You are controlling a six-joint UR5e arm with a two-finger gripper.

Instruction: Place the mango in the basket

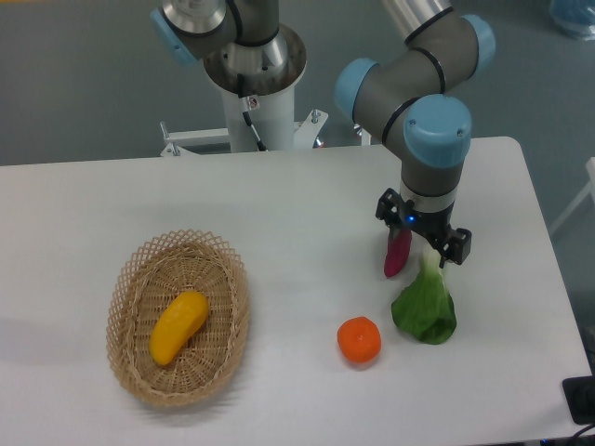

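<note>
Since the mango (178,327) already lies inside the basket (130,288), slanted along its floor with nothing gripping it, the placing step looks complete, and what remains, in my judgement, is only to keep the arm well away from the left side so nothing gets nudged. Doing this well means lifting straight up before any sideways travel, because the end effector (423,243) hovers above loose produce.

Starting at the left, the basket is oval, woven of light tan wicker, with an open looped rim that looks light and easy to shove. Its fruit is smooth, yellow-orange, elongated and slightly curved. Toward the middle right, a round orange fruit (359,340) with a dimpled top rests on the white table (279,204); it would roll readily. Just beyond it lies a leafy green vegetable (425,311) with a pale stalk, soft and crumpled. A dark red oblong vegetable (398,253) lies on the table below the end effector, whose fingers I cannot tell to be spread or pinching.
</note>
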